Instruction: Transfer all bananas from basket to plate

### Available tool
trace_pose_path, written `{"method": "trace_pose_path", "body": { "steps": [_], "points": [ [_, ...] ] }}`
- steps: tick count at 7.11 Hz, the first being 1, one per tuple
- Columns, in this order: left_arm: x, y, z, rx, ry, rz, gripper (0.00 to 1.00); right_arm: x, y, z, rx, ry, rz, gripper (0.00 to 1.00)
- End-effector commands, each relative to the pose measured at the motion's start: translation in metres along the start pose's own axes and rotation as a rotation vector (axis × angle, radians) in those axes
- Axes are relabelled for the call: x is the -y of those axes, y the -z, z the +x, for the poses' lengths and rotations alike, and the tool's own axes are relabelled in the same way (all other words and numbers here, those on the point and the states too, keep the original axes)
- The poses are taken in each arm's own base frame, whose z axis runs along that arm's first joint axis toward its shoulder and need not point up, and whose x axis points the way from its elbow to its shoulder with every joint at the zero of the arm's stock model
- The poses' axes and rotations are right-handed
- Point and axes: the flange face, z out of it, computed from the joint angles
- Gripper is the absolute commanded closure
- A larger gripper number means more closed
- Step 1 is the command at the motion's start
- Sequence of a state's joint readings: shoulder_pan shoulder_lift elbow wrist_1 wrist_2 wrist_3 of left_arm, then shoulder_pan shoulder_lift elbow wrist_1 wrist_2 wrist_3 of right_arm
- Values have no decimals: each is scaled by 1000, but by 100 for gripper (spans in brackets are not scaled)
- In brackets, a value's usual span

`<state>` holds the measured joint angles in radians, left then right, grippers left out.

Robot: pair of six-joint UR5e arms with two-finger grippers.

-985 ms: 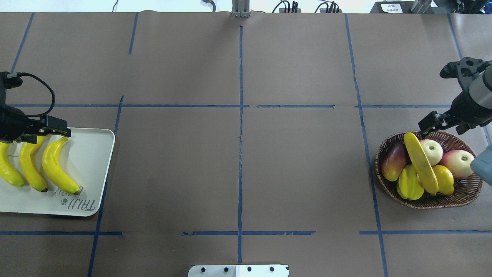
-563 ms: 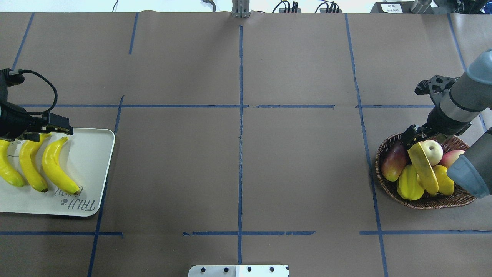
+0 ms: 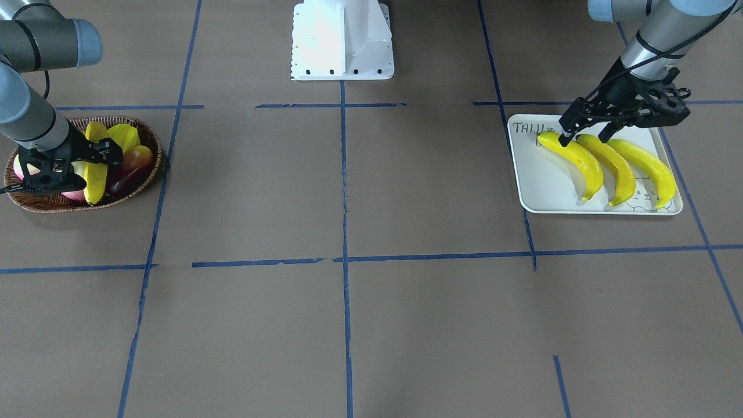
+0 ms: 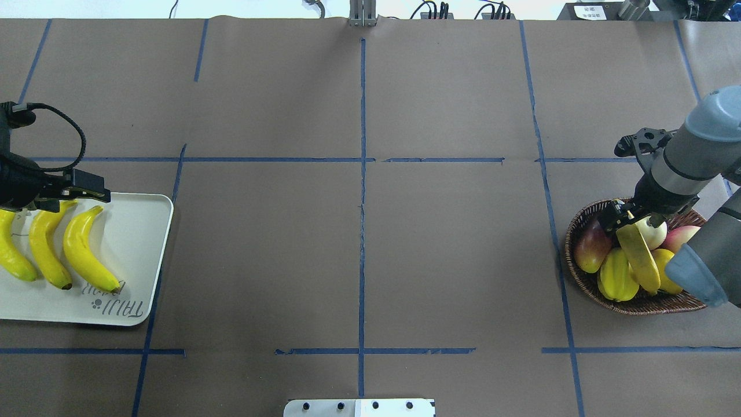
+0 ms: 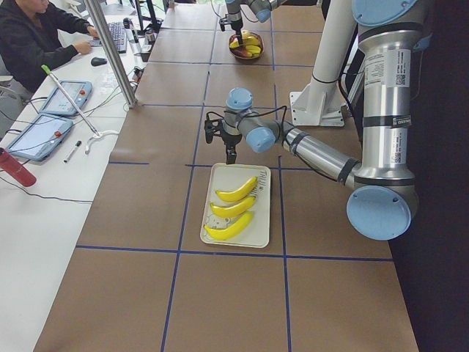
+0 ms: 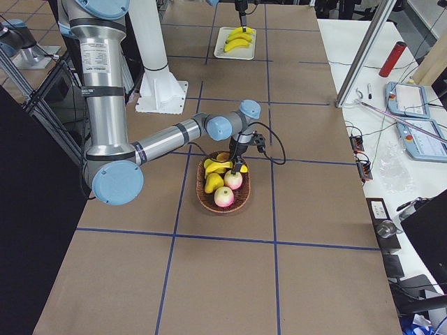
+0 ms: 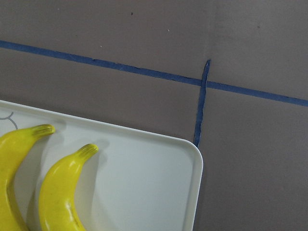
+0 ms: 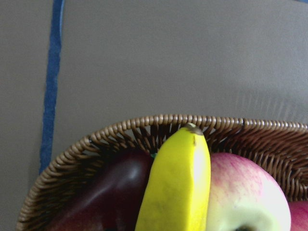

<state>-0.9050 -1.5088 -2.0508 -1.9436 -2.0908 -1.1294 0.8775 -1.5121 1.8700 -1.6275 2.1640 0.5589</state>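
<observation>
The counter [image 4: 359, 243] carries the plate [image 4: 139, 243] directly under the left end effector [image 3: 582, 134] and the basket [image 4: 637, 307] directly under the right end effector [image 4: 630, 217]. The two are well apart, at opposite ends.

Three bananas [image 4: 87, 252] lie side by side on the plate, their stem ends just below the left end effector. Its fingers are apart and hold nothing.

The last banana [image 4: 639, 258] lies in the basket on top of the other fruit. Its far tip is at the basket's far rim, right beneath the right end effector. Its long axis runs from there back toward the robot's side. The right fingers look apart, one on each side of the banana close to that tip, so they cross its width. Whether they touch it I cannot tell.

The right arm is plainly the nearer one. The coming move probably needs the fingers to close across the banana, then a lift clear of the neighbouring fruit.
</observation>
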Motion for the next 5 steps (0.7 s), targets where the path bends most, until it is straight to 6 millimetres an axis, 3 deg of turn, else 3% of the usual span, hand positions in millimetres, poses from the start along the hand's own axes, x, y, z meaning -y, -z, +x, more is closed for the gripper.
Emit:
{"method": "trace_pose_path", "body": {
  "steps": [1, 5],
  "points": [
    [0, 0, 0, 1, 3, 0, 0, 0, 8, -6, 9, 20, 12, 95],
    [1, 1, 3, -4, 2, 0, 0, -13, 78, -3, 34, -17, 69, 100]
  ]
}}
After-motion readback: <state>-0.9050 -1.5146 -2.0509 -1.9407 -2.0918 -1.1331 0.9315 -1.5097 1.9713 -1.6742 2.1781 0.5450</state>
